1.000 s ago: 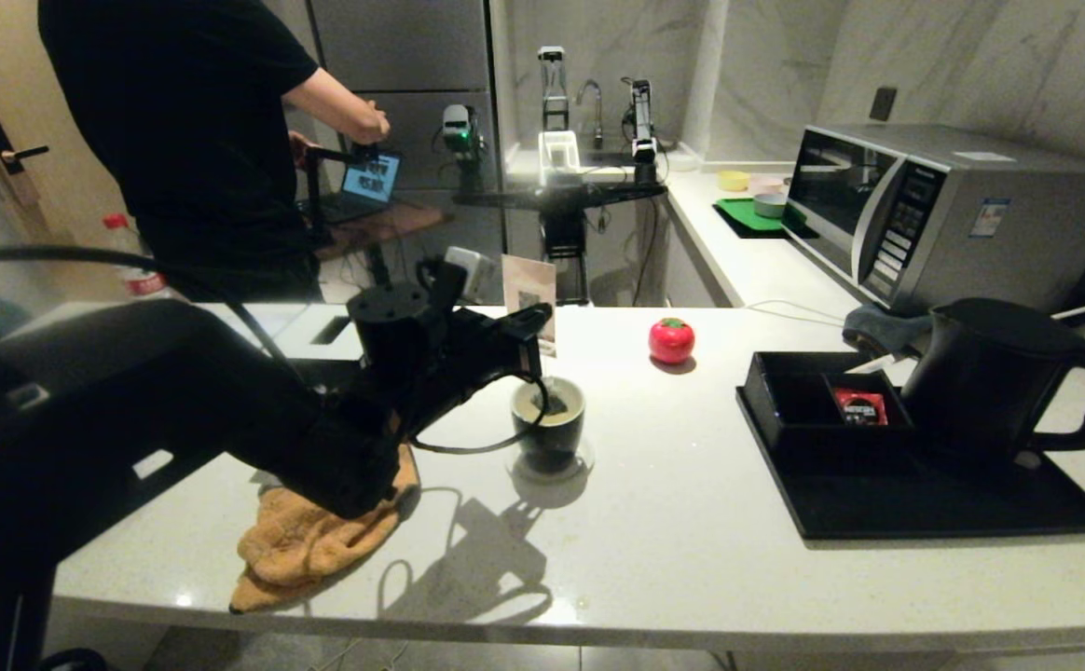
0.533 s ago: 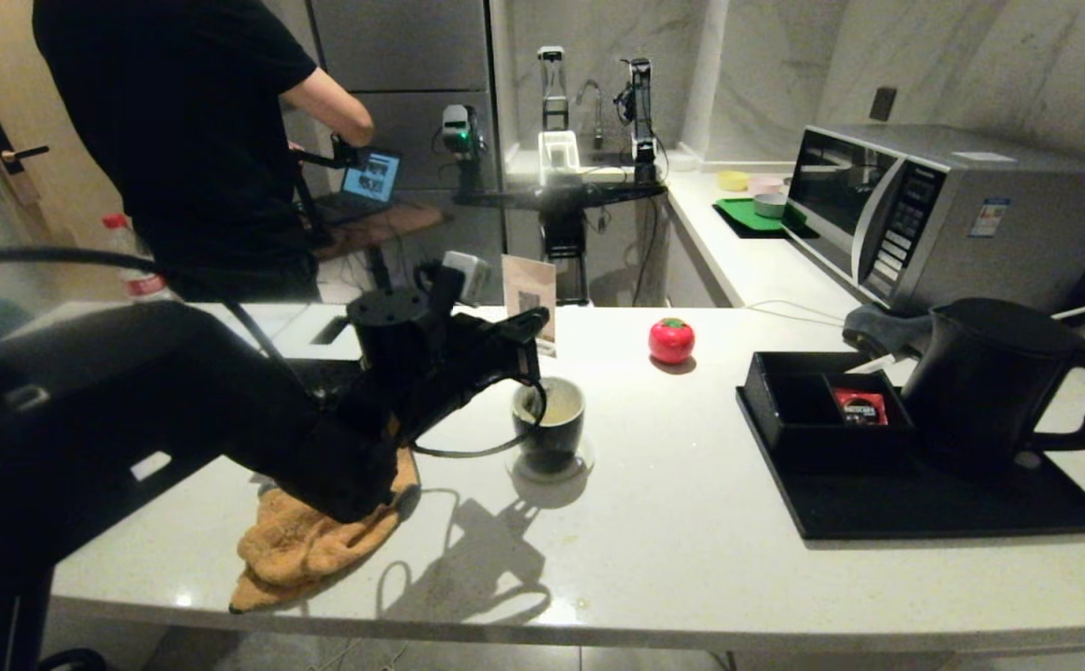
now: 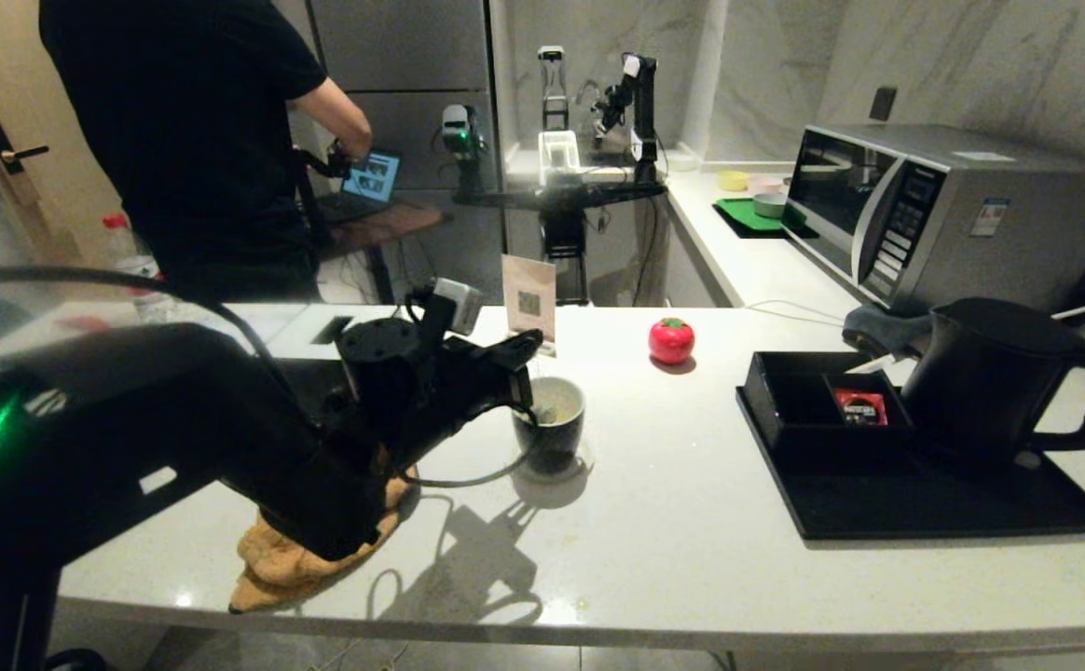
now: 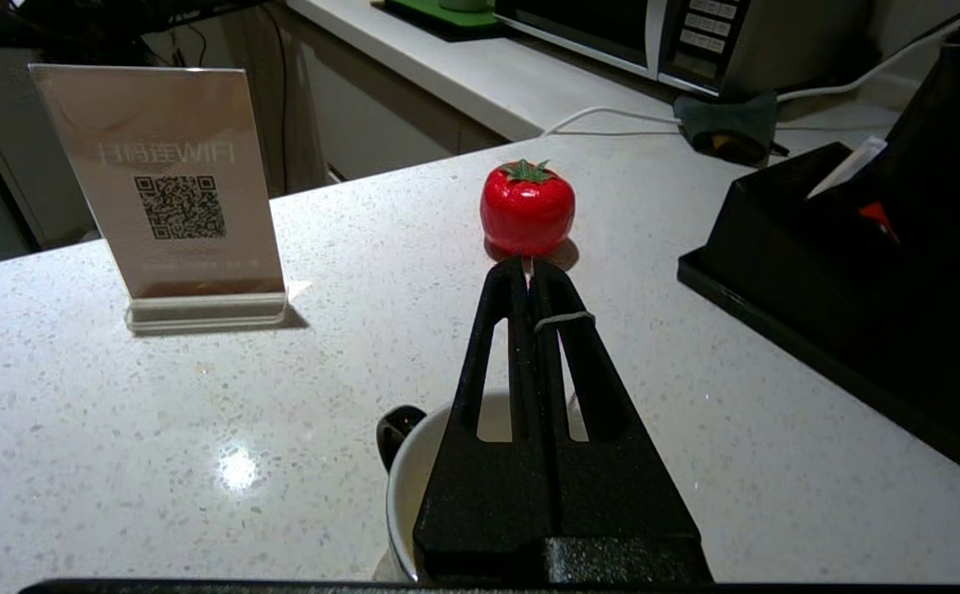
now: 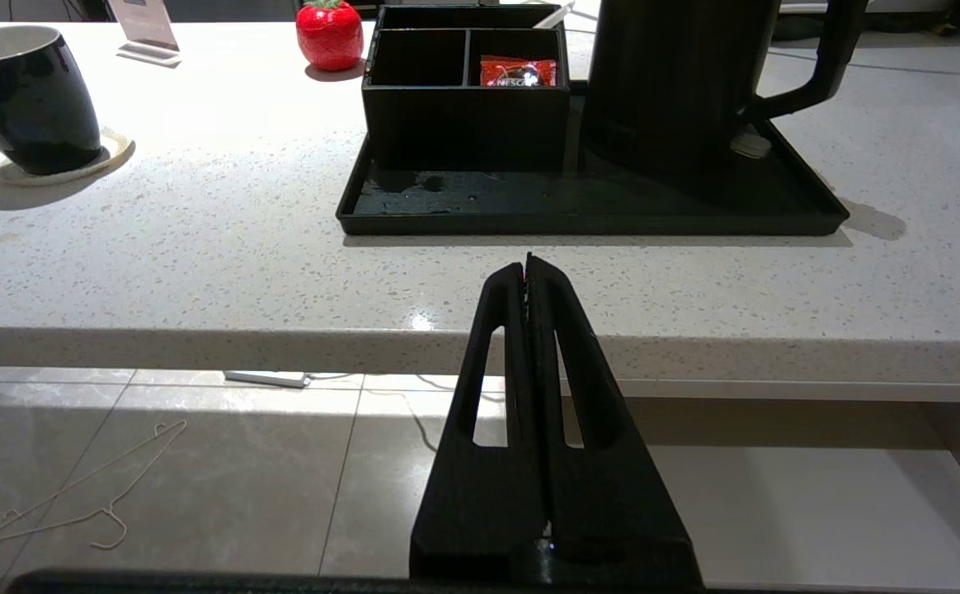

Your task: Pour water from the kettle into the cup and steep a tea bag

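Observation:
The black cup (image 3: 552, 427) with its white inside stands on a pale coaster at mid-counter, and pale water (image 3: 559, 406) shows in it. My left gripper (image 3: 531, 341) hovers just above the cup's left rim. It is shut on the tea bag's thin string (image 4: 563, 317), which loops over one finger. In the left wrist view my fingers hide the bag itself above the cup (image 4: 404, 474). The black kettle (image 3: 992, 380) stands on the black tray at the right. My right gripper (image 5: 527, 263) is shut and empty, parked below the counter's front edge.
A black tray (image 3: 925, 508) holds a black compartment box (image 3: 808, 396) with a red sachet (image 3: 859, 407). A red tomato-shaped object (image 3: 671, 340), a QR sign (image 3: 529, 300) and an orange cloth (image 3: 305, 550) are on the counter. A microwave (image 3: 934, 214) stands at the back right. A person (image 3: 188, 140) stands behind.
My left gripper has moved down a little and drawn back slightly to the left, still pinching the string. The kettle and the cup have not moved.

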Robot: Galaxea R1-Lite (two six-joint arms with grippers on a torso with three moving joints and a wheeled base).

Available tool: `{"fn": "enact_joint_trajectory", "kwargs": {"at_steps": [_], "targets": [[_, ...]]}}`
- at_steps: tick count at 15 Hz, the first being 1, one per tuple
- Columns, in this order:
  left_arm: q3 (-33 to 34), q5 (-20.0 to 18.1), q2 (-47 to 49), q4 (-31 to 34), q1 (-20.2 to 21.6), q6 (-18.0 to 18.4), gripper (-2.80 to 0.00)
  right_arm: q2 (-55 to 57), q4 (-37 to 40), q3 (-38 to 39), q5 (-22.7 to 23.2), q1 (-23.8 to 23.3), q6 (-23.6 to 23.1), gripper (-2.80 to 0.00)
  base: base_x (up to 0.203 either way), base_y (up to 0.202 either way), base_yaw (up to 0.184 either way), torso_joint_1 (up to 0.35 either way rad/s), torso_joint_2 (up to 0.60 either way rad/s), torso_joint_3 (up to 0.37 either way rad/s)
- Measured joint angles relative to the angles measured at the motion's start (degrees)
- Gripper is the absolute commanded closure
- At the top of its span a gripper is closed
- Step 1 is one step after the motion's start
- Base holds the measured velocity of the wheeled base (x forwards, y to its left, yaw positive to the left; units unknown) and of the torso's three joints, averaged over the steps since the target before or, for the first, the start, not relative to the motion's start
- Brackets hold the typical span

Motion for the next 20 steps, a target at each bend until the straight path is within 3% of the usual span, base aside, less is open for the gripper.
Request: {"fn": "enact_joint_trajectory", "kwargs": {"at_steps": [20], "targets": [[1.2,-0.1,-0.8,-0.2,-0.8,-0.1,0.0,0.0,0.0,0.0,0.0,0.0,0.0,0.0,0.0,0.0,0.0,0.0,0.0,0.0]]}}
